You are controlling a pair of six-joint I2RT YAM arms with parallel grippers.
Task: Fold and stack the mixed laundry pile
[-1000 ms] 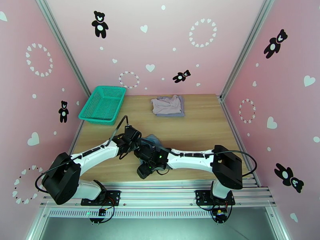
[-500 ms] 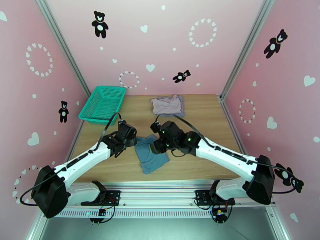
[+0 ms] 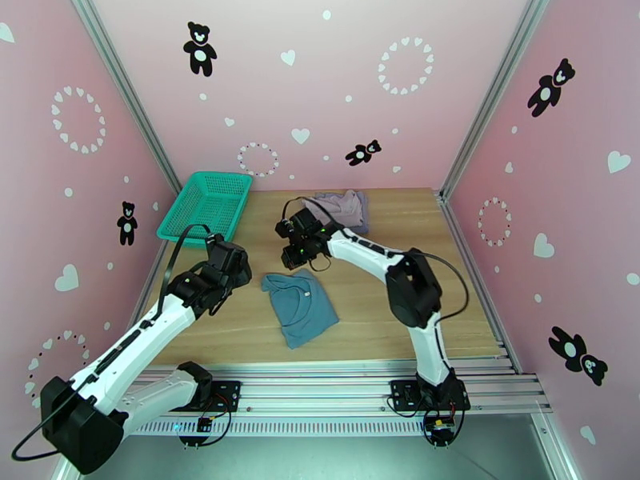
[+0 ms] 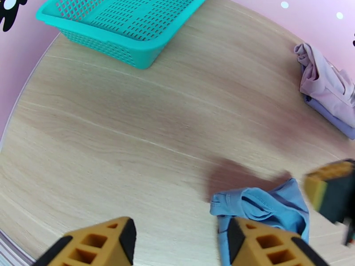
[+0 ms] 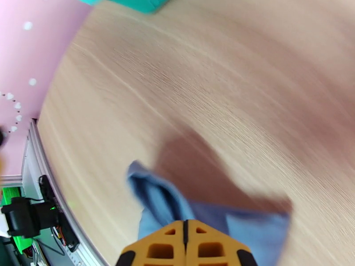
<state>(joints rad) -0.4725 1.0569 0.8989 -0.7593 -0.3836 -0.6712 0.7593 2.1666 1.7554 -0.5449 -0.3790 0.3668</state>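
Teal mesh basket [image 3: 206,208] at far-left corner of wooden table [image 3: 384,314].

robot lab booth: aluminium rails [image 3: 320,378], pink teddy-print walls [image 3: 344,98].

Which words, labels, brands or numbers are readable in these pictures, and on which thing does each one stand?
None can be read.
The pink walls carry only bear and heart shapes, no letters.
A tiny mark near the neck of the blue top is too small to read.
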